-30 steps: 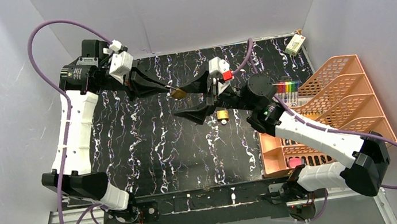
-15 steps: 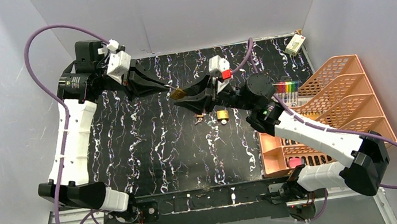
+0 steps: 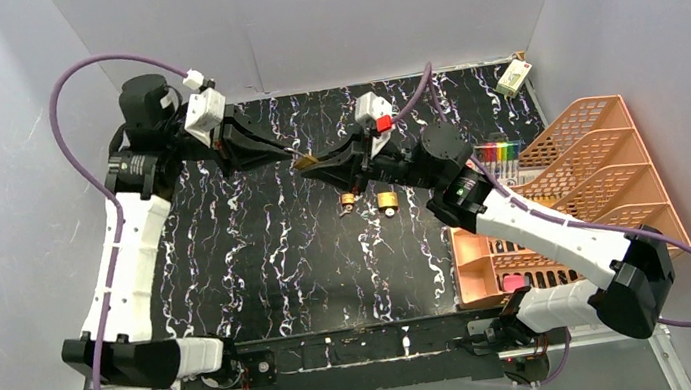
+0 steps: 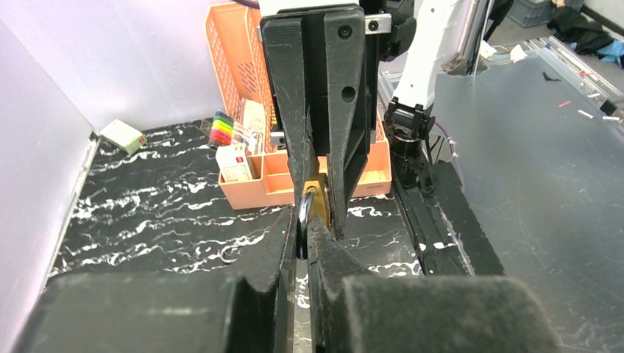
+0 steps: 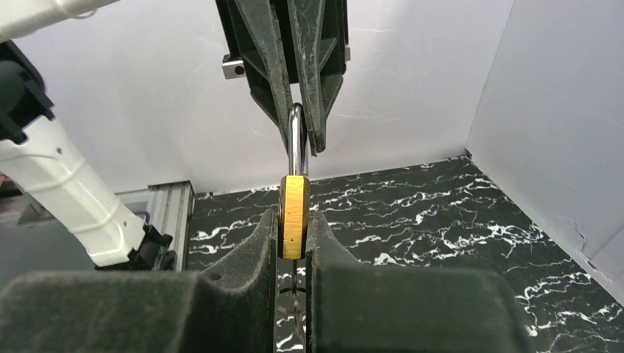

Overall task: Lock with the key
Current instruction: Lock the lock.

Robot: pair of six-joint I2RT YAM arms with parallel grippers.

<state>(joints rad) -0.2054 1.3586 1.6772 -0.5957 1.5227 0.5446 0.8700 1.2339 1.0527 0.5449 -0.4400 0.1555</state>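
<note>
A brass padlock (image 5: 294, 213) hangs in the air above the back middle of the black marbled table (image 3: 259, 257). My left gripper (image 4: 302, 235) is shut on its steel shackle (image 5: 296, 140) from the left. My right gripper (image 5: 293, 228) is shut on the brass body, one pad against each flat side. In the top view the padlock (image 3: 308, 163) shows as a small gold spot between the two sets of fingertips. Under the body a thin dark metal piece with a ring, apparently the key (image 5: 293, 283), hangs between my right fingers.
A second brass padlock (image 3: 387, 200) and a small brass piece with a ring (image 3: 349, 199) lie on the table below the right wrist. An orange rack (image 3: 601, 171) with coloured markers (image 3: 499, 152) stands at the right edge. A white box (image 3: 513, 79) sits in the back right corner.
My right gripper's wide-open jaws have closed onto the padlock's body. The left arm kept hold of the shackle and its gripper stayed in place.
</note>
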